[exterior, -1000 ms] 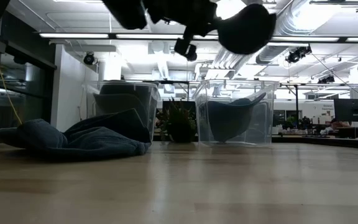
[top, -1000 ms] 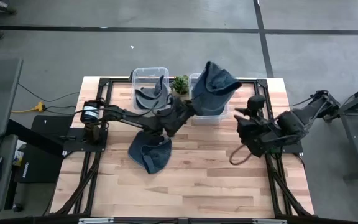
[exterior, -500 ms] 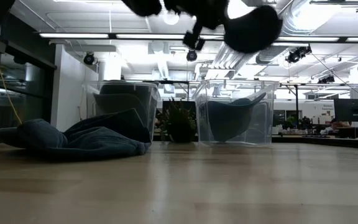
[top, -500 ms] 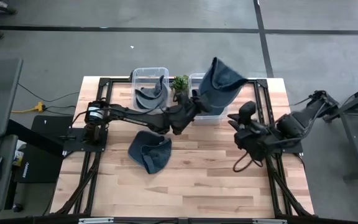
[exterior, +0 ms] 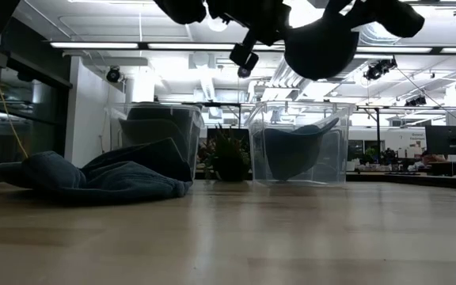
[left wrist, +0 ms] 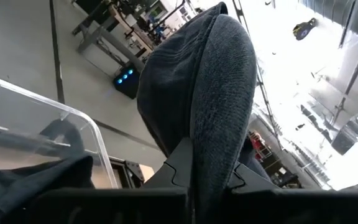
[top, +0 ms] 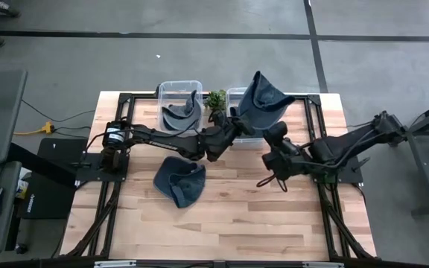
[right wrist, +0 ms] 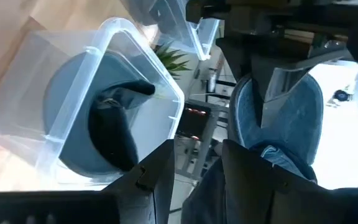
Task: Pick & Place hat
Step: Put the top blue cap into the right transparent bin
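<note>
Pinching a knitted blue hat [top: 263,102] tight, the left gripper [top: 238,121] held it up above the right-hand clear plastic bin [exterior: 299,142]. The right gripper [top: 274,149] sat just beside, fingers partly apart, holding nothing. Another soft hat [top: 179,181] lay crumpled on the wooden table [top: 237,216].

— What carries it all?
— A light wooden table [top: 229,216] with a black frame along its edges.
— And what lies on it?
— A crumpled blue-grey hat [top: 179,181] left of centre. At the far edge stand two clear plastic bins: the left bin [top: 179,102] and the right bin [exterior: 298,142], each with dark fabric inside, and a small green plant [top: 216,100] between them.
</note>
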`<state>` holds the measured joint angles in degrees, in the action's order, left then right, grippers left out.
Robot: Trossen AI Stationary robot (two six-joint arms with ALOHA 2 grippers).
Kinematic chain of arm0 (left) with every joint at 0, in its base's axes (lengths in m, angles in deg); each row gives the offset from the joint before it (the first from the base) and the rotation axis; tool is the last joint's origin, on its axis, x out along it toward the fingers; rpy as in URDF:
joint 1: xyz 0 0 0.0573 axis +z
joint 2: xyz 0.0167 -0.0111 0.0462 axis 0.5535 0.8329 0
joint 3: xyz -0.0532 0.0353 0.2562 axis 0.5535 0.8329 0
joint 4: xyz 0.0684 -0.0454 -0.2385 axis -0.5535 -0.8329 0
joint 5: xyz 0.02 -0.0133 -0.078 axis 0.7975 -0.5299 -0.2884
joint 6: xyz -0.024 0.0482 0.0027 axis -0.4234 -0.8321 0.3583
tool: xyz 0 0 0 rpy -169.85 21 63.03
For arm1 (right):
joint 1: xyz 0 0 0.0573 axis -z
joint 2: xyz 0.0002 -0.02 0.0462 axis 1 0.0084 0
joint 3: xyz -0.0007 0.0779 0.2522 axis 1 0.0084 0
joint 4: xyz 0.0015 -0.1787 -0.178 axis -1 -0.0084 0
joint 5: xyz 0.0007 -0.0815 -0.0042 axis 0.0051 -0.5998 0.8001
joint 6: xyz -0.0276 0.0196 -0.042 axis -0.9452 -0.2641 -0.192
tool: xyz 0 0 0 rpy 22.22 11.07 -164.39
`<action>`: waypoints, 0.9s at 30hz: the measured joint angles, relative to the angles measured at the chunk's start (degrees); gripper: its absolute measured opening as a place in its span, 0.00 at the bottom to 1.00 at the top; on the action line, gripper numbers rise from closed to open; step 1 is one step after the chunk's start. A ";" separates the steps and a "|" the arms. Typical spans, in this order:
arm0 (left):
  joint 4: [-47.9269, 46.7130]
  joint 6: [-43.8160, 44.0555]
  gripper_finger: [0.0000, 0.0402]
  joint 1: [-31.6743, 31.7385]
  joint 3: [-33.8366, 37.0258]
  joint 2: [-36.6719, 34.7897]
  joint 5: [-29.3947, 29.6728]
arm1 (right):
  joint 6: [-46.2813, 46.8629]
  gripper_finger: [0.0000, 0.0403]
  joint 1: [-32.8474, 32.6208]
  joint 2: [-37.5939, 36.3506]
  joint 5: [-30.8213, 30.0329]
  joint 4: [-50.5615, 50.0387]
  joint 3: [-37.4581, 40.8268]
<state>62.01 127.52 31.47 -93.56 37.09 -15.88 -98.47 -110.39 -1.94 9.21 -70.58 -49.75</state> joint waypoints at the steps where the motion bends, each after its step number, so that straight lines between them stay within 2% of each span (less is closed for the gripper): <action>1: -0.06 0.01 0.01 0.01 0.00 0.00 0.09 | -0.79 0.32 0.04 0.00 -0.42 0.79 0.27; 20: -5.08 1.52 0.01 0.38 0.00 0.00 1.82 | -2.85 0.32 -5.76 -3.92 -0.80 4.92 0.35; 25: -4.70 1.63 0.01 0.38 0.00 0.00 1.30 | -1.43 0.32 -3.18 -4.70 4.35 4.93 0.35; 27: -4.61 1.58 0.01 0.38 0.00 0.00 1.17 | -1.58 0.32 -1.96 -4.43 4.52 5.02 0.35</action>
<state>57.40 129.10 31.85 -93.56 37.09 -14.70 -100.05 -112.36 -6.37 13.73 -65.56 -49.39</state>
